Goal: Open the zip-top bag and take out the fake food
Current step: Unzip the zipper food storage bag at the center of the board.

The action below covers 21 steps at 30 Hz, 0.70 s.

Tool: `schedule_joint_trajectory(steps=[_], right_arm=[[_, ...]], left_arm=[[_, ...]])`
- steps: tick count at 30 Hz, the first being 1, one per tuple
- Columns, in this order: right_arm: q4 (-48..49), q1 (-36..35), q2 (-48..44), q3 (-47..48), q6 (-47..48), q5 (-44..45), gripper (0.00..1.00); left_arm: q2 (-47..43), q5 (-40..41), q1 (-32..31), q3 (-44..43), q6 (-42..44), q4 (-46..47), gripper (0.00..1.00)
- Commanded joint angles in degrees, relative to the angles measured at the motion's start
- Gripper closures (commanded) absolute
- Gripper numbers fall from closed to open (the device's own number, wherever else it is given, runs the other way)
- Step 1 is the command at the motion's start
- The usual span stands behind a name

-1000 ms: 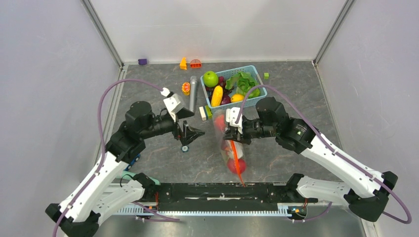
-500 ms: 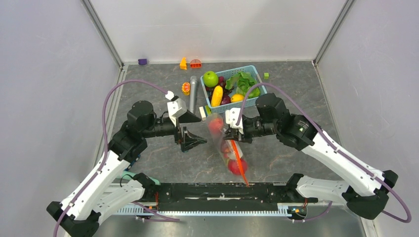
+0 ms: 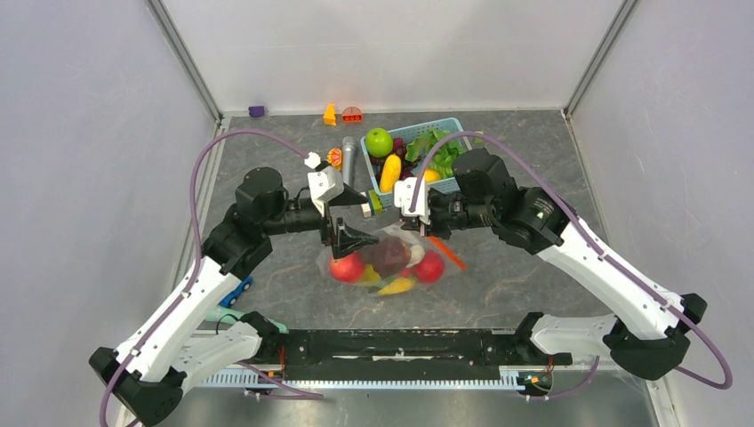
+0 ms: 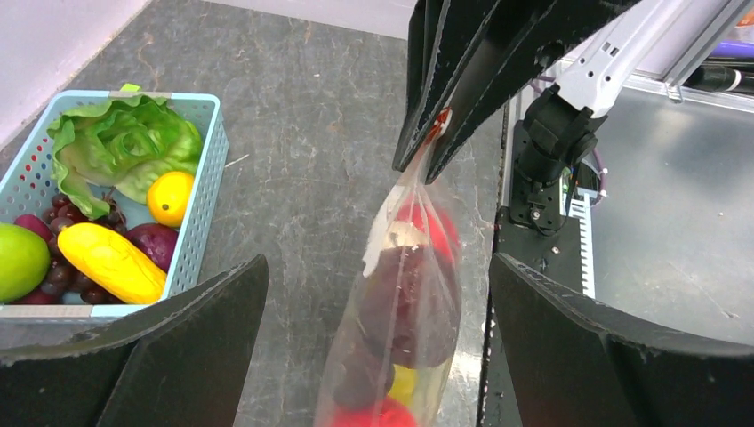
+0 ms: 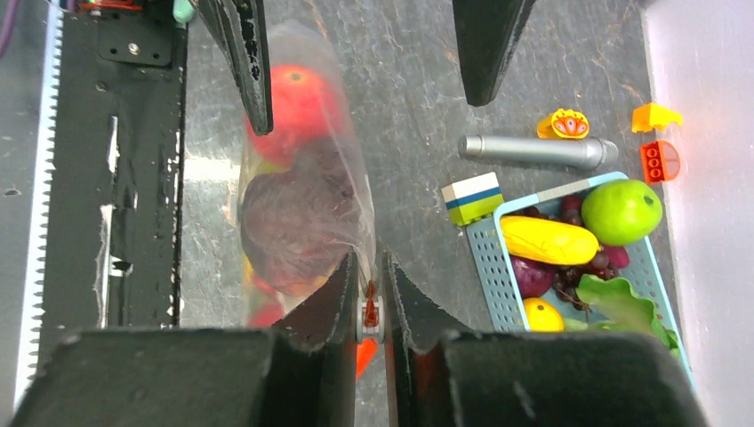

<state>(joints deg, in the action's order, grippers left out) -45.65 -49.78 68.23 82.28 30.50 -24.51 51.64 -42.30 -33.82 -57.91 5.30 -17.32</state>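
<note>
The right gripper (image 5: 369, 307) is pinched narrow on the zip edge of the zip-top bag (image 3: 384, 260), which is held across mid-table at 6 o'clock from the light-blue basket (image 4: 206, 205). The left gripper (image 4: 378, 258) is spread wide, beside the bag's top without gripping. All the fake food (image 4: 411, 302) sits inside, so opening and emptying both look undone.

The clear zip-top bag (image 3: 384, 238) has an orange-red edge. Its fake food (image 3: 347, 267) is red, maroon and yellow. The basket (image 4: 203, 222) is light blue.
</note>
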Motion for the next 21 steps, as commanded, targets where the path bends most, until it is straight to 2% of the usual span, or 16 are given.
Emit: schedule_joint_trajectory(steps=[1, 12, 21], right_arm=[[2.6, -0.2, -1.25, -0.95, 3.08, 2.82, 1.0], [11.94, -0.16, -5.35, -9.02, 2.3, 8.05, 1.0], [7.26, -0.18, -0.87, -3.46, 1.74, 7.58, 1.0]], left_arm=[[1.57, -2.37, 0.16, -2.01, 2.06, 5.33, 0.0], [3.6, -3.11, 0.15, 0.78, 0.61, 8.33, 0.0], [4.82, -3.03, -1.04, 2.09, -0.2, 10.47, 0.0]])
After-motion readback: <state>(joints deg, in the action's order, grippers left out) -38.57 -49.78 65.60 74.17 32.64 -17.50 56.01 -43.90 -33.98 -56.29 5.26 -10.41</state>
